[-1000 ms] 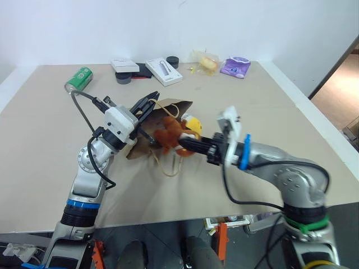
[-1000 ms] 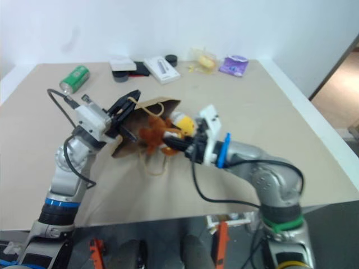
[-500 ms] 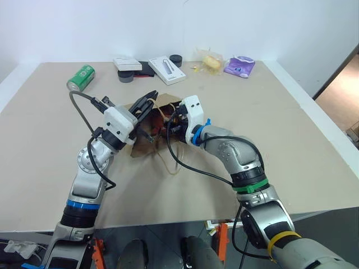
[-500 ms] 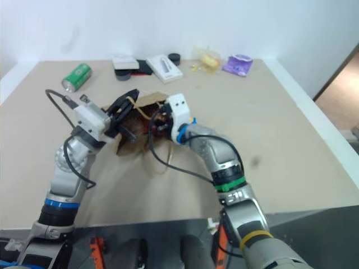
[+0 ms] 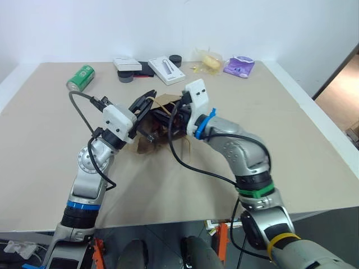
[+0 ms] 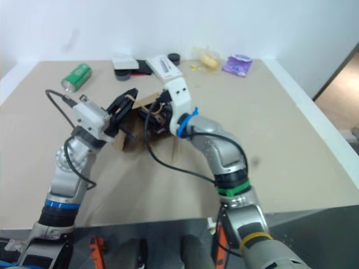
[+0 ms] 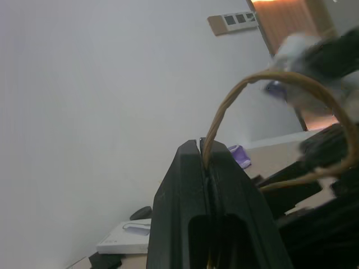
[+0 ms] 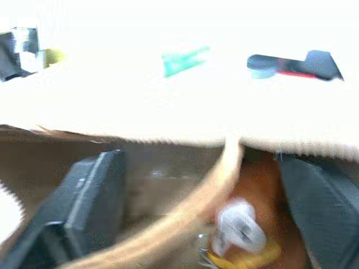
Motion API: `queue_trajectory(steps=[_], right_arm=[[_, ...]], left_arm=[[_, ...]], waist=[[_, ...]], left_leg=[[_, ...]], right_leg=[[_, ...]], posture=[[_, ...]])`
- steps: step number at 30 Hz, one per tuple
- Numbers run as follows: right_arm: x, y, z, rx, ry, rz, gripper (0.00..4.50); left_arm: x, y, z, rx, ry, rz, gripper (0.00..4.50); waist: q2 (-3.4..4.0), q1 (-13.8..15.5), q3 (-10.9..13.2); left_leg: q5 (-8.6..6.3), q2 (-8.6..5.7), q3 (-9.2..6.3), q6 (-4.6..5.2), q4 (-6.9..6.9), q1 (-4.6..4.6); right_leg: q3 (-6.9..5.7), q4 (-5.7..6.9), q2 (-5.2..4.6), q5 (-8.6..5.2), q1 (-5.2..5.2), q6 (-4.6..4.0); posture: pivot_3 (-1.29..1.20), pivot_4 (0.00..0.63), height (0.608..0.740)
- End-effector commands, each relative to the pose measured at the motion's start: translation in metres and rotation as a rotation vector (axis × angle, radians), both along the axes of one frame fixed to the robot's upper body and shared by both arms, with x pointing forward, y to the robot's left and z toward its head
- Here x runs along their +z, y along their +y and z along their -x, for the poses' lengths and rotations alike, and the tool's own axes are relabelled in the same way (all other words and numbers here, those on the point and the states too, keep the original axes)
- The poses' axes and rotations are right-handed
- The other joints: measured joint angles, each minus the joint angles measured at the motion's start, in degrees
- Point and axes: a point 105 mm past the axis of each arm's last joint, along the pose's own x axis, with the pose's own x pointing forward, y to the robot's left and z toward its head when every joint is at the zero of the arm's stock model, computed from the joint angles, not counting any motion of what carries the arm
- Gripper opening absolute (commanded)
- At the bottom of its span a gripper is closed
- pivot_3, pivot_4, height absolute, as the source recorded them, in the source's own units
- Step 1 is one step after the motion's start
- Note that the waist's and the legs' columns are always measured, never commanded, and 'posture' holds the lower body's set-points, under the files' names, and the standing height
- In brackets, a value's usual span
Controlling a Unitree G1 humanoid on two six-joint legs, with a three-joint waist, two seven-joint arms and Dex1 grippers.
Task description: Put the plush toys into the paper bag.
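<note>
The paper bag (image 5: 145, 144) lies on its side in the middle of the table, mouth lifted. My left gripper (image 5: 147, 101) is shut on one tan cord handle (image 7: 224, 112) and holds it up. My right gripper (image 5: 166, 116) reaches into the bag's mouth and is open, its fingers (image 8: 90, 196) spread wide. Between and beyond them, inside the bag, lies the brown plush toy. From the head views the toy is hidden by the bag and my right hand.
Along the table's far edge lie a green can (image 5: 79, 77), two white boxes (image 5: 166, 69) with dark items beside them, a yellow item in clear wrap (image 5: 210, 60) and a purple pouch (image 5: 239, 66). The table's right edge (image 5: 314, 106) drops off to the floor.
My right gripper carried the brown plush toy from outside the bag's mouth into the bag, then opened and let it go. The left gripper kept its hold on the handle.
</note>
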Motion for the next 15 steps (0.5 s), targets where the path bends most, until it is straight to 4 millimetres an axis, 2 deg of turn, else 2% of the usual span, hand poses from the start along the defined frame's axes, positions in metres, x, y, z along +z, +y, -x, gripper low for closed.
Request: queue_trajectory(steps=[1,3,4,7,10,12,15], right_arm=[[0.03,-0.01,0.041,0.199,-0.122,-0.054,4.43],[0.039,-0.025,0.051,0.243,-0.129,-0.104,4.43],[0.041,-0.036,0.045,0.199,-0.123,-0.119,4.43],[0.025,-0.088,-0.007,-0.142,-0.049,-0.082,4.43],[-0.01,-0.119,-0.038,-0.353,0.068,-0.036,4.43],[-0.036,-0.119,-0.05,-0.397,0.137,-0.021,4.43],[-0.05,-0.11,-0.06,-0.408,0.161,-0.038,4.43]], left_arm=[[0.017,0.011,-0.003,0.029,-0.023,0.055,0.0],[0.018,0.014,-0.005,0.036,-0.022,0.056,0.0],[0.018,0.015,-0.006,0.039,-0.022,0.056,0.0],[0.019,0.019,-0.007,0.051,-0.021,0.056,0.0],[0.018,0.02,-0.008,0.055,-0.02,0.056,0.0],[0.018,0.02,-0.008,0.055,-0.02,0.056,0.0],[0.019,0.02,-0.009,0.056,-0.021,0.055,0.0]], waist=[[0.0,0.01,0.0],[0.0,-0.04,0.0],[0.0,-0.12,0.0],[-0.01,-0.18,0.0],[-0.03,-0.15,-0.01],[-0.01,-0.37,0.0],[0.01,-0.45,0.01]], left_leg=[[0.0,-0.03,0.0,0.0,0.0,-0.01],[0.0,-0.05,0.0,0.0,0.0,0.01],[0.0,-0.04,-0.01,0.0,0.0,0.01],[0.0,-0.01,0.01,0.0,0.0,0.1],[0.04,-0.03,0.08,0.03,0.02,0.19],[0.05,-0.02,0.11,0.05,0.02,0.2],[0.04,0.04,0.16,0.04,-0.07,0.2]], right_leg=[[0.0,-0.01,-0.02,-0.01,0.0,0.01],[0.0,-0.01,-0.03,-0.02,0.02,0.04],[0.0,-0.01,-0.03,-0.02,0.03,0.03],[0.0,-0.01,0.01,0.0,0.08,0.0],[0.02,-0.01,-0.02,-0.02,0.15,-0.32],[0.05,-0.01,-0.01,-0.01,0.14,-0.32],[0.21,-0.01,0.15,0.12,0.05,-0.1]], posture=[[0.0,0.15,0.74],[0.0,0.15,0.74],[0.0,0.15,0.74],[0.0,0.15,0.74],[0.0,0.15,0.74],[0.0,0.15,0.74],[0.0,0.15,0.74]])
